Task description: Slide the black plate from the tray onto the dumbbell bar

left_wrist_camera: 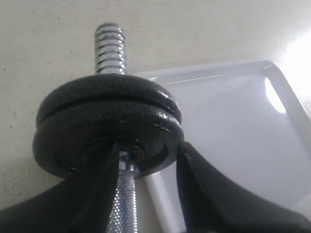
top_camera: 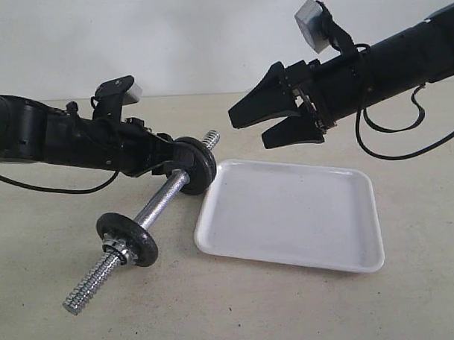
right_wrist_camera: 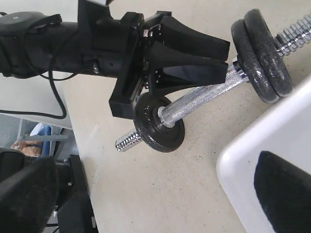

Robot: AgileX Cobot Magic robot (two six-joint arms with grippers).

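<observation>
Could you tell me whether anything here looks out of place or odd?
Nothing is spilled or damaged, but the bar is loaded unevenly: one disc held by a nut at the near end, two black discs at the tray end with no fastener outside them.

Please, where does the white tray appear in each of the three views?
Exterior view: white tray lies low, right of centre.
Left wrist view: it lies beside the paired black discs.
Right wrist view: only one corner shows, near those discs.
Shared landmark: the paired discs.
</observation>
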